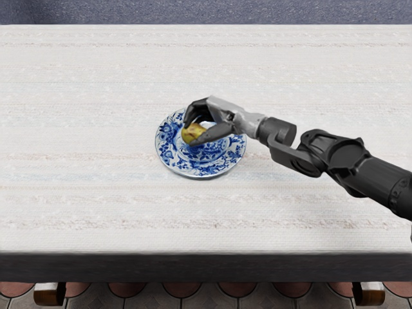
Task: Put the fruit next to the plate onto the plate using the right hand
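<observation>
Table [96, 193]: wide, pale, everything sits around its middle. My right arm [347, 164] comes in from the right edge and reaches left. No left arm in view.

Plate [193, 168]: blue and white, mid-table, flat. Right hand [209, 119] is over its far half, fingers [219, 132] curled round the fruit [193, 134] and gripping it. Fruit is small and yellowish, over the plate's inner area, left of the palm. I can't tell whether it touches the plate or hangs just above it.

Risks as I judge them:
- If I let go while it's raised, a round fruit may roll across the shallow dish and over the left or near rim onto the table.
- Opening unevenly could flick it sideways, since the lower finger sits under it.
- Pressing down too far could tip or shove the plate.
- Pulling back to the right with fingers half closed could drag the fruit off.
</observation>
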Controlling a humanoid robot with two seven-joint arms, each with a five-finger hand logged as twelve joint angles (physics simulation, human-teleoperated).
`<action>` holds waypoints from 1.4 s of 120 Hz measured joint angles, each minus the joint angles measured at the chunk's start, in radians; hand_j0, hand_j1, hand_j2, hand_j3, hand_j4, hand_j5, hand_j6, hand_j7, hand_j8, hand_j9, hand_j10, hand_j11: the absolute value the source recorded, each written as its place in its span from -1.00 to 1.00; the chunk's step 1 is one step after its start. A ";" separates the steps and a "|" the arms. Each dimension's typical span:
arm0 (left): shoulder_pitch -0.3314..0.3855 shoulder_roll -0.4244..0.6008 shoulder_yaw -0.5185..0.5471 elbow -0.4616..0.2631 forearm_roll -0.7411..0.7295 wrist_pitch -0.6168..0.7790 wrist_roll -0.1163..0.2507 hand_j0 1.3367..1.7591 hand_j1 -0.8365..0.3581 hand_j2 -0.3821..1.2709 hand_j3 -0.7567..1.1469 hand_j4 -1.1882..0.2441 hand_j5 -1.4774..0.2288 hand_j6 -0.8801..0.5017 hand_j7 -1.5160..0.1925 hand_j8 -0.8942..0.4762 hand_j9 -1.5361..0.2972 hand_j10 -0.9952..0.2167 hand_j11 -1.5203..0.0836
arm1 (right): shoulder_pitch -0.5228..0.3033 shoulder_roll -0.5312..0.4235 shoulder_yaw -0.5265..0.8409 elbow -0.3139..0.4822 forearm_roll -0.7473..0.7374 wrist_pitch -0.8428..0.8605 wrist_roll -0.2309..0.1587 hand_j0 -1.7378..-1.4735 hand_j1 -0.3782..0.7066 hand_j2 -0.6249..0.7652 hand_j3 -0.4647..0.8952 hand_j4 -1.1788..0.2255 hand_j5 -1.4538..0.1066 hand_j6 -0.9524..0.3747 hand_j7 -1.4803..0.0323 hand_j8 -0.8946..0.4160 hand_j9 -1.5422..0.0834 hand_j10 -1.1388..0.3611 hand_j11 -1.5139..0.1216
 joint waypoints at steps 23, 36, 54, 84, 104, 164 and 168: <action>0.000 0.000 0.000 0.000 0.000 0.000 0.000 0.52 0.94 -0.53 -0.20 0.63 0.70 0.24 0.74 0.27 0.65 0.61 0.86 | -0.006 0.018 -0.011 -0.023 0.004 -0.003 0.001 -0.35 0.17 0.15 -0.32 -0.29 -0.39 -0.56 -0.26 -0.20 -0.29 0.01 -0.31; 0.000 0.000 0.000 0.000 0.000 0.000 0.000 0.52 0.94 -0.53 -0.20 0.63 0.70 0.24 0.74 0.27 0.65 0.61 0.86 | -0.008 0.021 -0.012 -0.026 0.006 -0.005 0.001 -0.37 0.15 0.14 -0.32 -0.23 -0.27 -0.51 -0.17 -0.26 -0.19 -0.04 -0.21; 0.000 0.000 0.000 0.000 0.000 0.000 0.000 0.52 0.94 -0.53 -0.20 0.63 0.70 0.24 0.74 0.27 0.65 0.61 0.86 | -0.009 0.021 -0.010 -0.027 0.012 -0.006 0.001 -0.38 0.09 -0.04 -0.32 -0.09 -0.07 -0.37 0.01 -0.29 0.00 -0.06 -0.03; 0.000 0.000 0.000 0.000 0.000 0.000 0.000 0.52 0.94 -0.53 -0.20 0.63 0.70 0.24 0.74 0.27 0.65 0.61 0.86 | -0.009 0.020 -0.005 -0.027 0.015 -0.005 0.001 -0.39 -0.09 -0.15 -0.32 0.10 0.17 -0.18 0.25 -0.21 0.24 0.02 0.20; 0.000 0.000 0.000 0.000 0.000 0.000 0.000 0.52 0.94 -0.53 -0.20 0.63 0.70 0.24 0.74 0.27 0.65 0.61 0.86 | -0.004 0.014 0.008 -0.022 0.024 0.046 0.000 -0.39 -0.26 -0.16 -0.32 0.22 0.32 -0.05 0.40 -0.10 0.38 0.11 0.34; 0.000 0.000 0.000 0.000 0.000 0.000 0.000 0.52 0.94 -0.53 -0.20 0.63 0.70 0.24 0.74 0.27 0.65 0.61 0.86 | 0.012 -0.129 0.102 0.005 0.154 0.292 -0.016 -0.40 -0.82 -0.11 -0.32 0.59 0.77 0.35 0.86 0.28 0.80 0.44 0.76; 0.000 0.000 0.000 0.000 0.000 0.000 0.000 0.52 0.94 -0.53 -0.20 0.63 0.70 0.24 0.74 0.27 0.65 0.61 0.86 | 0.012 -0.138 0.103 0.007 0.168 0.293 -0.034 -0.40 -0.84 -0.11 -0.32 0.61 0.78 0.36 0.87 0.29 0.82 0.45 0.77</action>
